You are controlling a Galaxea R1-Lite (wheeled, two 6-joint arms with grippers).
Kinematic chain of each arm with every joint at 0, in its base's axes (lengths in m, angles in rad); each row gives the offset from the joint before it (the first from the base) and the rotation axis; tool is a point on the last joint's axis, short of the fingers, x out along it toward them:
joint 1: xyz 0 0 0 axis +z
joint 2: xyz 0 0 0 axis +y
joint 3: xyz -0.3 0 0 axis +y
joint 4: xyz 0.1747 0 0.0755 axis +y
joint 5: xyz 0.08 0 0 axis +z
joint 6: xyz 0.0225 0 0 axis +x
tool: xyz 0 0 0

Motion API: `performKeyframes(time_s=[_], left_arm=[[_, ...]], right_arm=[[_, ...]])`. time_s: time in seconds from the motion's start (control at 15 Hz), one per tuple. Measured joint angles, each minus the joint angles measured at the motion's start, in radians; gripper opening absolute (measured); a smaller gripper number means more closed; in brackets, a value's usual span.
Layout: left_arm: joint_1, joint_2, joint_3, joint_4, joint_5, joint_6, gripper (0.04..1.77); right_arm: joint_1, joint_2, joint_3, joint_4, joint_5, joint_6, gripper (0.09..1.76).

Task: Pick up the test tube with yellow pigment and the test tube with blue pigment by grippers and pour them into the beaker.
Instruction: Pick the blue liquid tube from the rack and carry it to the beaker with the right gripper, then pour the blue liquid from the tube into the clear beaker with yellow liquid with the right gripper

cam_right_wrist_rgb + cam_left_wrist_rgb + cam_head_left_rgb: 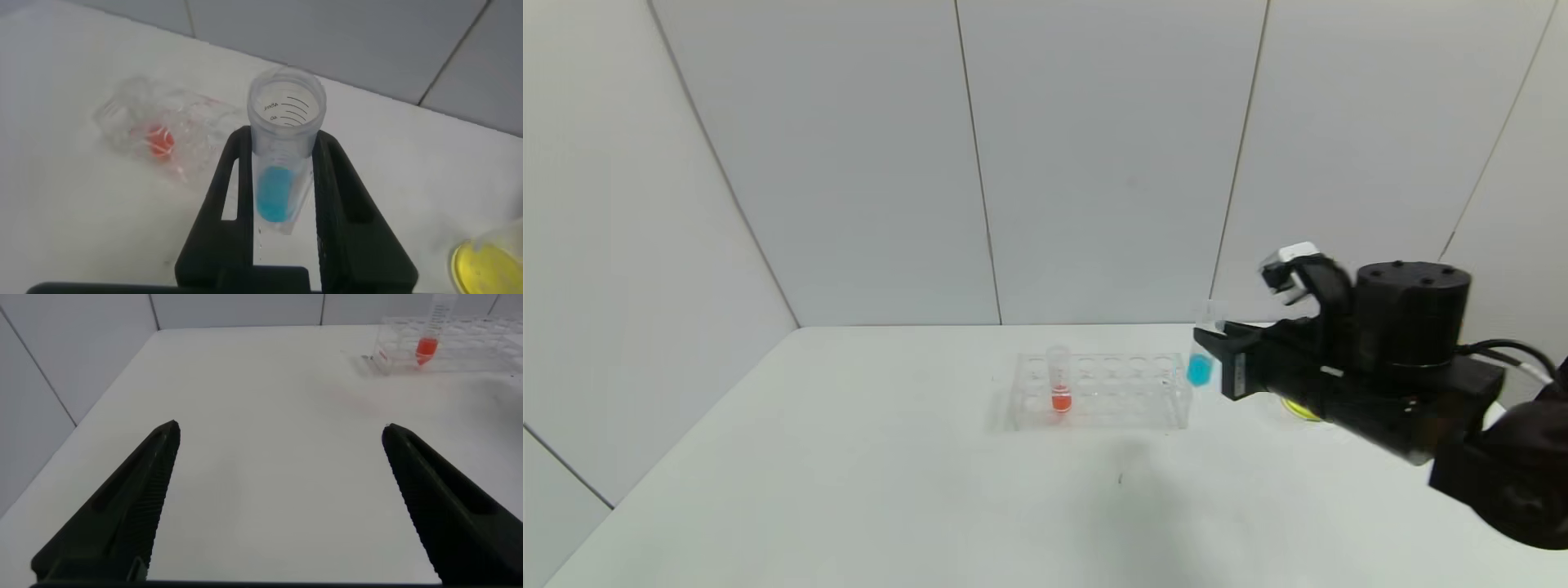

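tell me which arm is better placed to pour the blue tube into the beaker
Right. The right pincer already holds the test tube with blue pigment, and the beaker, yellow at its bottom, sits close beside it. The left pincer is open, empty and farther off.

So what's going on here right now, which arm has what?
The right gripper is shut on the test tube with blue pigment, holding it upright above the table, just off the right end of the clear rack. A tube with orange-red liquid stands in the rack. The beaker, near the right arm, already holds yellow liquid. The left gripper is open and empty over bare table.
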Motion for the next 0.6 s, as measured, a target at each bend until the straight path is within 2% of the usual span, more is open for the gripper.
performKeyframes(time_s=[0.2,0.33,0.47,0.6], left_arm=[[0.000,0.000,0.000,0.000,0.000,0.000,1.76],[0.000,0.000,0.000,0.000,0.000,0.000,1.76],[0.000,0.000,0.000,0.000,0.000,0.000,1.76],[0.000,0.000,0.000,0.000,0.000,0.000,1.76]], right_arm=[[-0.280,-0.139,0.047,0.164,0.401,-0.107,0.50],[-0.483,-0.199,0.035,0.308,0.614,-0.252,0.50],[-0.639,-0.222,-0.029,0.503,0.737,-0.420,0.50],[-0.739,-0.208,-0.134,0.654,0.790,-0.528,0.50]])
